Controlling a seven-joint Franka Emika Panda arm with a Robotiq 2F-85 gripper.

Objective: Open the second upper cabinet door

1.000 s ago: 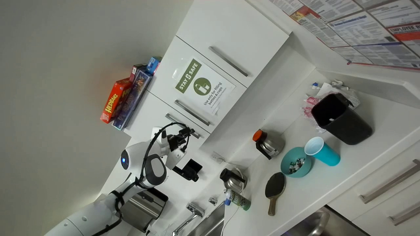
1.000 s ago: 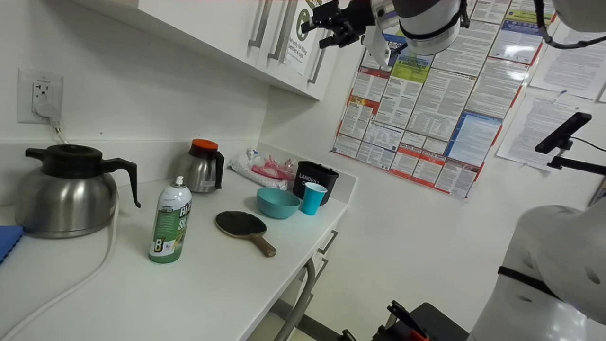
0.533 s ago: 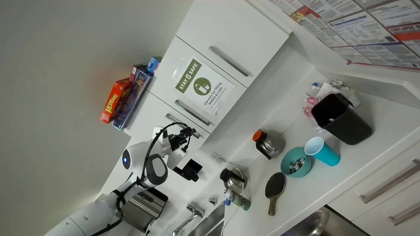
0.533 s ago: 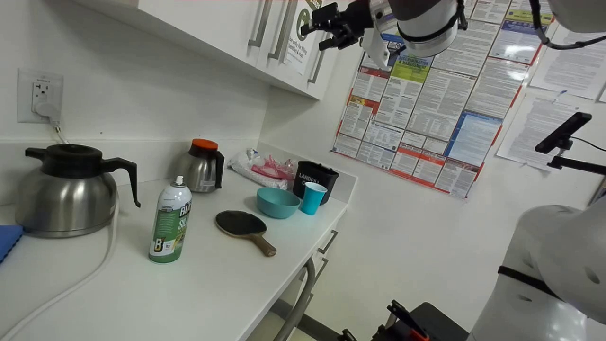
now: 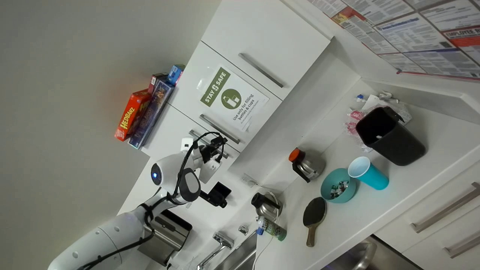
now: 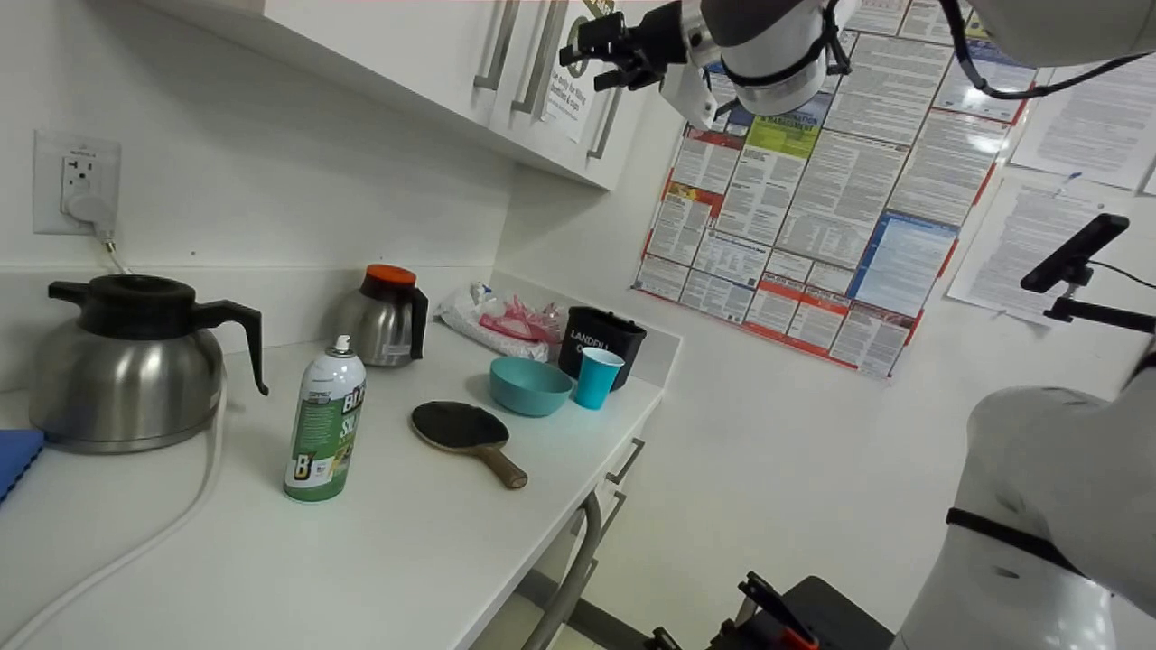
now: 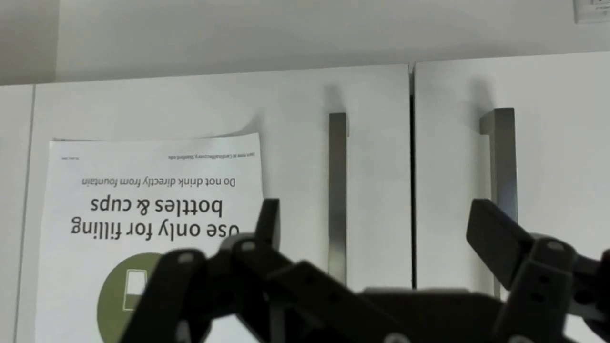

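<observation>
As the arm [image 5: 127, 228] edges closer, its end effector [image 7: 375, 216], spread wide and empty, faces the shut second upper cabinet door [image 7: 298, 181] above the counter [image 6: 271, 578], bringing the handle [image 7: 337, 186], it appears, nearly within grasp.

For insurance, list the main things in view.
Second upper door: 1, white, overhead
Notice: 1, white and green, on it
Plain doors: 2, white, flanking it
Handles: 3, silver, on doors
Boxes: several, mixed, atop cabinets
Carafes: 2, silver, counter
Spray can: 1, green-white, counter
Paddle: 1, black-brown, counter
Bowl: 1, teal, counter
Cup: 1, blue, counter
Bin: 1, black, counter
Posters: several, multicoloured, wall
Gripper: 1, black, facing doors
Arm: 1, white, behind gripper
</observation>
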